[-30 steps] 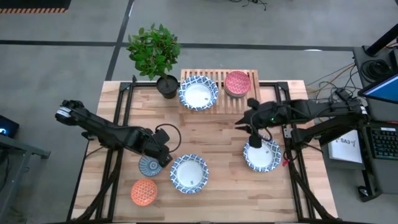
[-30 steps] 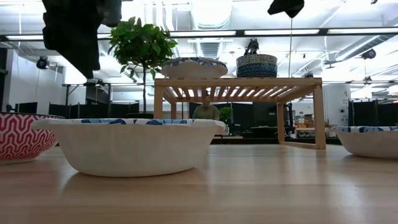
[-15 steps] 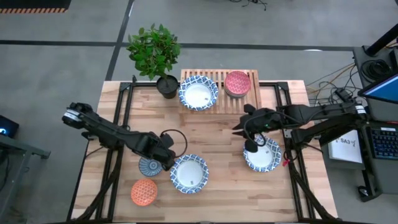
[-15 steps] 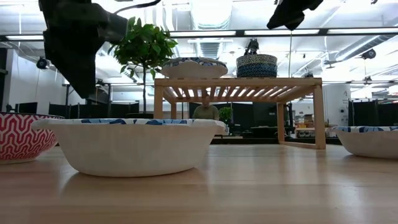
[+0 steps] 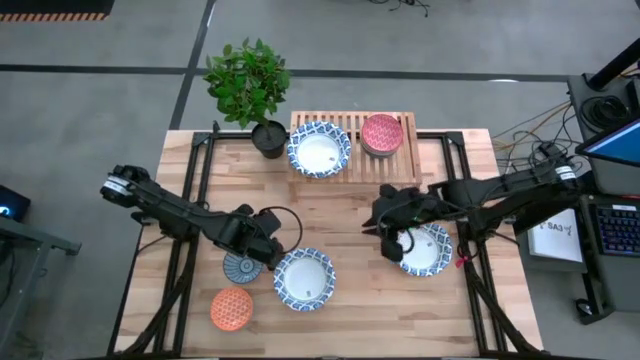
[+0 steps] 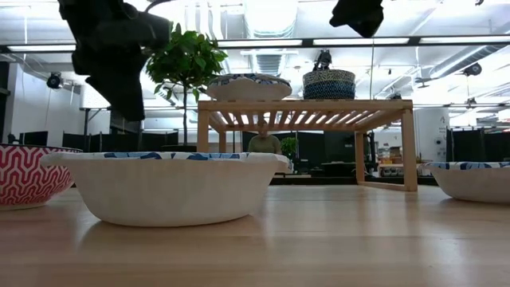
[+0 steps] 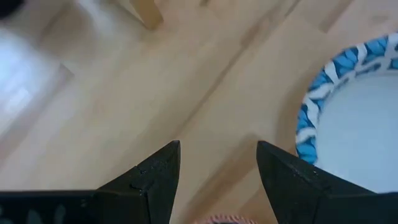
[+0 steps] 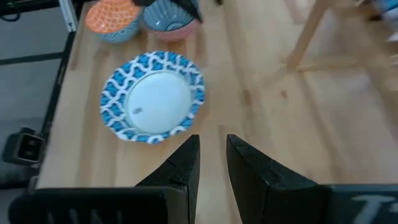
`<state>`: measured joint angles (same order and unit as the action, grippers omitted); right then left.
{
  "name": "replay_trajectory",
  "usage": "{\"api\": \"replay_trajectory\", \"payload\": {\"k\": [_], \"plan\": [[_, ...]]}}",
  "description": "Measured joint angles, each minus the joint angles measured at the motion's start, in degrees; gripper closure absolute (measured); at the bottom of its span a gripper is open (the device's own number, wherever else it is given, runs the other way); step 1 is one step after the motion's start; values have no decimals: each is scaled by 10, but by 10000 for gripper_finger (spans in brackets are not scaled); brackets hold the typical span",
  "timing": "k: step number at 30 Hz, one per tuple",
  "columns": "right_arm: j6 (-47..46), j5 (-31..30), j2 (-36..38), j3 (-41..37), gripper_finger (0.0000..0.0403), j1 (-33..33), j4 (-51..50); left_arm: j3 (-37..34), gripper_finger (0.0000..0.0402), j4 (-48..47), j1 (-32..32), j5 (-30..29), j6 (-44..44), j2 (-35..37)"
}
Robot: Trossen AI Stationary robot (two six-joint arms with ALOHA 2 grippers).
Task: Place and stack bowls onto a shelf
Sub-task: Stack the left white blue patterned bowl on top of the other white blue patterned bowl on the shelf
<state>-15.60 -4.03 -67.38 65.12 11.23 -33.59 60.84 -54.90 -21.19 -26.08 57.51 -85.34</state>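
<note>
High view: left end effector (image 5: 268, 258), fingers half open, hovers lower left between the small teal patterned bowl (image 5: 241, 267) and a wide blue-rimmed white bowl (image 5: 304, 279); right end effector (image 5: 391, 240), fingers narrowly parted, hangs centre-right over the plank counter (image 5: 340, 212).

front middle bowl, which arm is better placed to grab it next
Left, probably. The left gripper hangs open right beside the front middle bowl, whose rim shows just past its fingers. The right gripper is by the right bowl, farther off.

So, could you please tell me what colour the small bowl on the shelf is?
Red with a fine pale pattern, the small bowl shows best in the high view.
</note>
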Motion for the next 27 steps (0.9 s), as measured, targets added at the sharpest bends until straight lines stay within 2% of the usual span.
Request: {"api": "replay_trajectory", "payload": {"k": [7,16,27], "plan": [[-61,1,-55,34,335,38,-32,0,207,0,0,-60,-7,0],[-129,0,-121,81,335,41,-68,0,207,3,-1,-83,-17,0],[-135,25,-212,182,335,41,-117,0,207,0,-7,-84,-30,0]]}}
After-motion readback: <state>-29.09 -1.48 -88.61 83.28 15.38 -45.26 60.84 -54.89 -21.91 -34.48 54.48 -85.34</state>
